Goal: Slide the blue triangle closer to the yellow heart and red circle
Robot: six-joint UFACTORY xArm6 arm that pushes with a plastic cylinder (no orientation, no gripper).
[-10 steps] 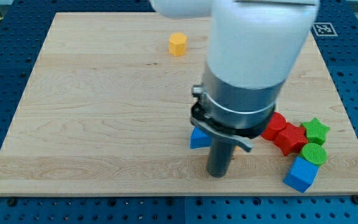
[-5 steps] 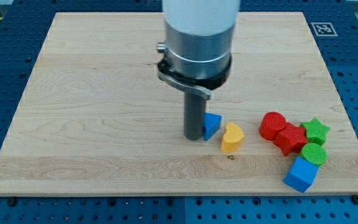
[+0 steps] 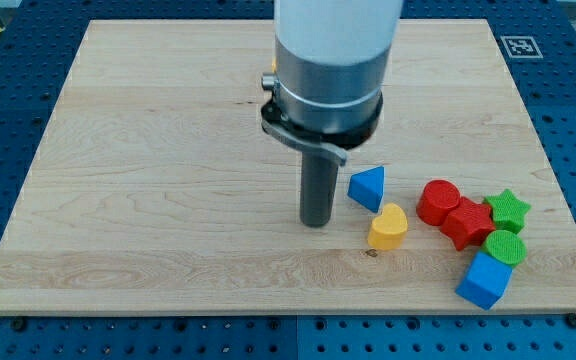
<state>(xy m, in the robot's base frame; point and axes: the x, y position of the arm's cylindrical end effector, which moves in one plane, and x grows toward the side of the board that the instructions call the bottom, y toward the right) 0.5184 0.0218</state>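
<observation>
The blue triangle (image 3: 368, 187) lies on the wooden board just above and to the left of the yellow heart (image 3: 387, 227), nearly touching it. The red circle (image 3: 437, 201) sits a short gap to the right of the triangle. My tip (image 3: 315, 222) rests on the board to the left of the triangle and the heart, apart from both by a small gap.
A red block (image 3: 468, 222), a green star (image 3: 509, 210), a green round block (image 3: 505, 247) and a blue cube (image 3: 484, 280) cluster at the view's right, beside the red circle. A yellow block (image 3: 268, 66) peeks out behind the arm near the top. The board's edge (image 3: 268, 312) runs along the bottom.
The blue triangle has slid right and slightly up, and the yellow heart has shifted right, both nearer the red circle. My tip now stands clear of the triangle.
</observation>
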